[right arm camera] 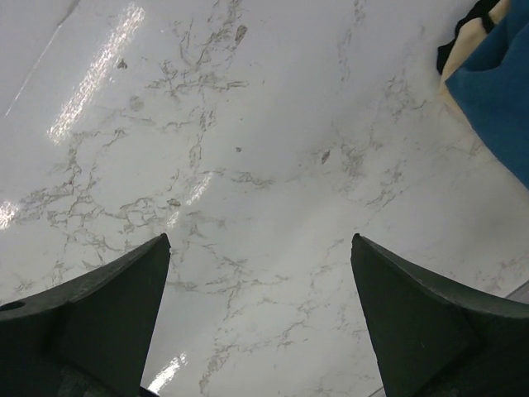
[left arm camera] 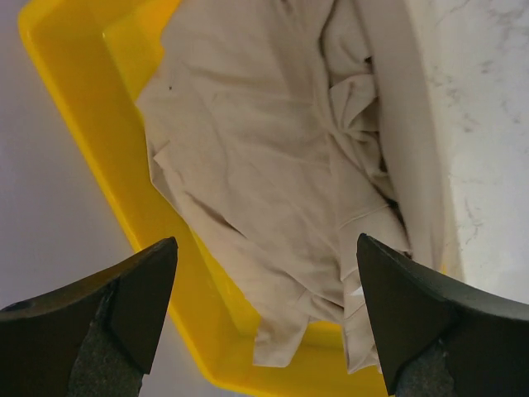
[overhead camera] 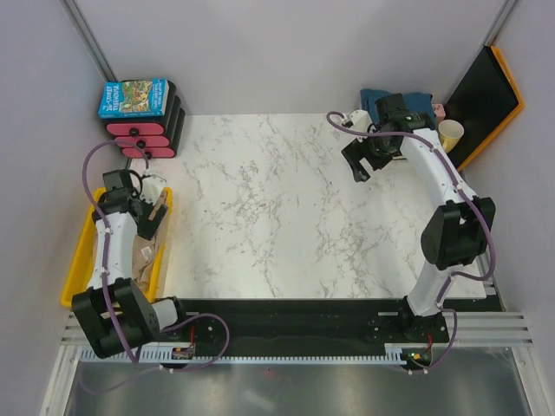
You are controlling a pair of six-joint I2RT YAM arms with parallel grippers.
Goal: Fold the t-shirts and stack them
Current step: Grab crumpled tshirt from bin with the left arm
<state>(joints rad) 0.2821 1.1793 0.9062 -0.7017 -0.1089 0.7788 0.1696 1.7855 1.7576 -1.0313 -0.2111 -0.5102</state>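
Observation:
A crumpled tan-beige t-shirt fills the yellow bin at the table's left edge, with a small white label showing near its lower hem. My left gripper hangs open just above it, touching no cloth. From above, the left gripper is over the bin's far end. A teal-blue t-shirt lies at the back right on top of a cream one and a dark one. My right gripper stands open over bare marble, to the left of that pile.
A blue picture-covered box sits on a red-and-black stack at the back left. At the back right, a pale yellow cup stands beside a black board with an orange edge. The white marble table lies between the arms.

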